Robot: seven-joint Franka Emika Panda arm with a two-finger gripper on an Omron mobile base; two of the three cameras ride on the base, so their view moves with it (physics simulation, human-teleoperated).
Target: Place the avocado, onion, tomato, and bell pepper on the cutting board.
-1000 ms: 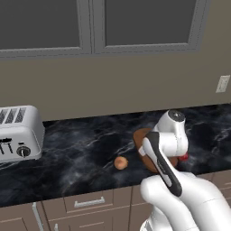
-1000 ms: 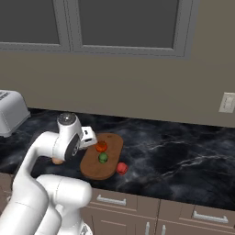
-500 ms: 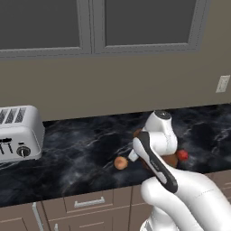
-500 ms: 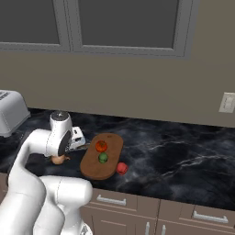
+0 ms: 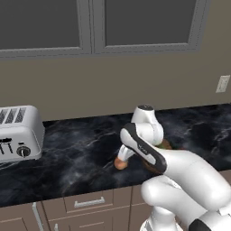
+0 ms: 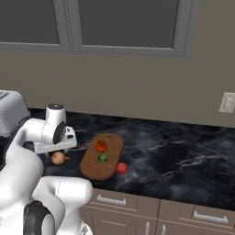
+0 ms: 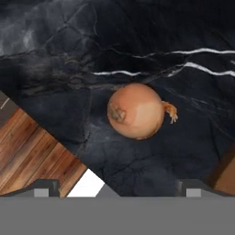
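Observation:
The onion [image 7: 136, 111], a peach-tan ball, lies on the black marble counter, left of the cutting board [image 6: 111, 140]; it also shows in both base views [image 6: 58, 158] [image 5: 120, 164]. My gripper [image 7: 117, 186] hangs open right above it, its fingertips [image 7: 46, 185] wide apart and touching nothing. From the right base view the gripper [image 6: 58, 150] points down over the onion. On the brown oval board sit the dark-green avocado [image 6: 103, 158] and an orange-red vegetable [image 6: 101, 146]. A red vegetable [image 6: 121, 168] lies on the counter just off the board's near right edge. Which is the tomato and which the bell pepper I cannot tell.
A silver toaster [image 5: 18, 133] stands at the counter's far left. The counter's front edge runs close to the onion, with wooden floor [image 7: 27, 156] below it. Drawers [image 6: 110, 200] sit under the counter, and grey wall cabinets [image 5: 90, 25] hang above.
The arm has swung left from over the cutting board and lowered above the onion. The gripper has stayed open and empty. The vegetables have not moved.

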